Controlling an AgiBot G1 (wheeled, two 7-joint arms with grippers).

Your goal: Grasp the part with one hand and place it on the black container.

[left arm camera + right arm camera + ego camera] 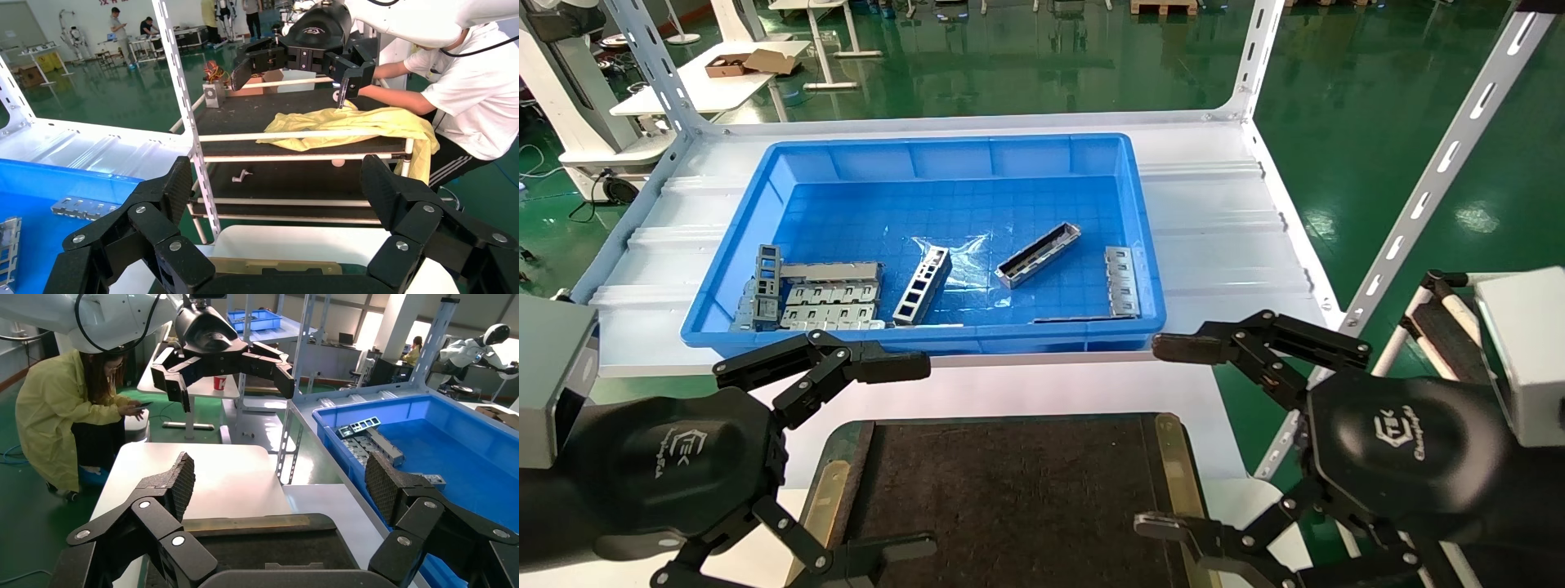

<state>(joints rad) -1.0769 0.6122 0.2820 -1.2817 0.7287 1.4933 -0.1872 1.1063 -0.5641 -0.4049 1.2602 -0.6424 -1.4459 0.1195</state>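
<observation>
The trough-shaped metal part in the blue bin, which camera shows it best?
The head view: the part lies whole and unobstructed on the blue bin floor. Neither wrist view clearly shows it, only other grey pieces.

The setting is a factory-style robotics workshop or test hall. A glossy green painted floor [1042,49] stretches far back, with white work tables [711,86] and a wooden pallet [1163,6] standing on it. Slotted white metal racking [1442,163] frames the workstation, where a blue plastic bin [928,155] holds stamped metal parts. The wrist views show other white robots [474,352] at far benches, a worker in a yellow coat [58,410] crouching, and a seated person in a white T-shirt [471,92].
</observation>
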